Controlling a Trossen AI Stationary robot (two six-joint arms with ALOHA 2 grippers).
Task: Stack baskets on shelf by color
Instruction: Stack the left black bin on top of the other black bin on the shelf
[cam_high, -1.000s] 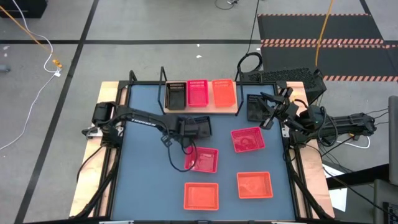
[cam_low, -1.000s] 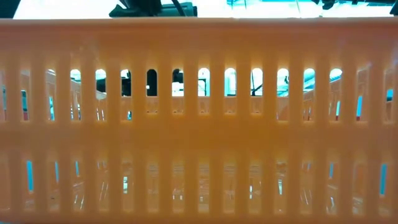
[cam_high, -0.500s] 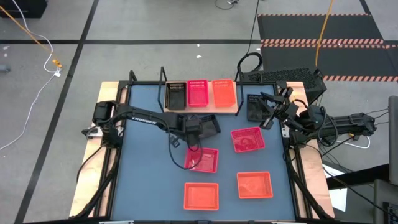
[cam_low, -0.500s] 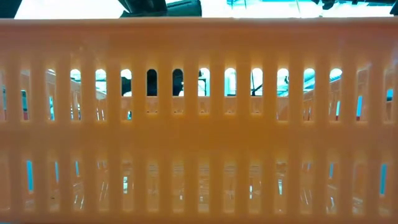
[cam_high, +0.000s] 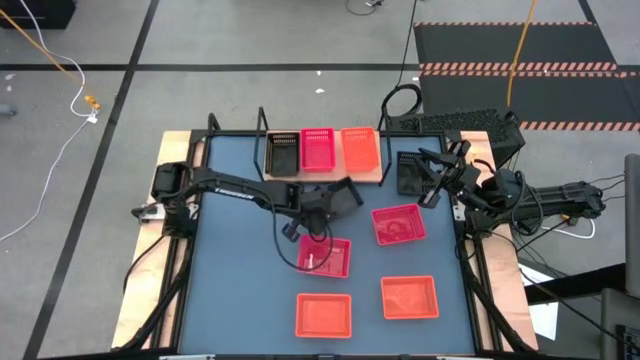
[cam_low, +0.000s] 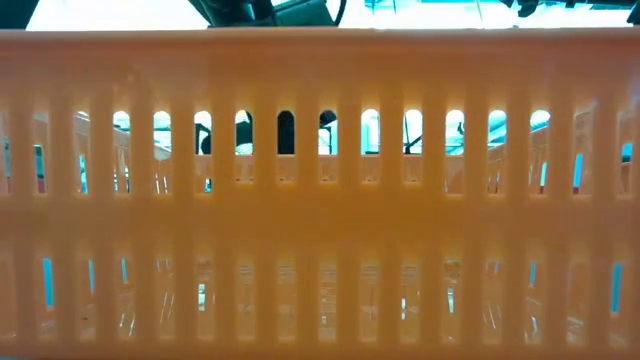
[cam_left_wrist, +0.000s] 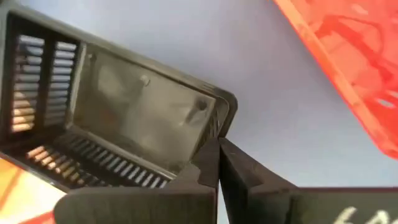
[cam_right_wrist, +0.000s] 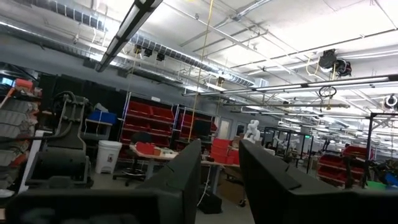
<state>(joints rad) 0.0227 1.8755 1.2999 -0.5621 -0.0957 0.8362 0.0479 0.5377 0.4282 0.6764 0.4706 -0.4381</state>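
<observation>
Shelf (cam_high: 385, 172) sits along the far edge of the blue tabletop (cam_high: 235, 270), with a wire upright at each end; on it, side by side, a black basket (cam_high: 283, 155), a pinkish-red basket (cam_high: 318, 149) and an orange-red basket (cam_high: 359, 149), filling the board from the left upright toward the right one. Left arm reaches from the table's left side toward the middle. Left gripper (cam_high: 322, 203) is just in front of the shelf, fingers (cam_left_wrist: 233, 168) pinched on the rim of a held black basket (cam_left_wrist: 124, 115), which hangs tilted, clear of the tabletop. Just near of it lies a pinkish-red basket on the table (cam_high: 326, 256); another pinkish-red one (cam_high: 398, 224) sits to its right. Two orange-red baskets, (cam_high: 323, 314) and (cam_high: 409, 297), lie toward the near edge, well apart from the shelf. A third black basket (cam_high: 411, 174) rests off the shelf's right end. Right gripper (cam_right_wrist: 217, 167) waits beside it at the table's right edge, raised and pointing into the room, fingers parted, empty. Bare tabletop lies on the near side of the left arm.
</observation>
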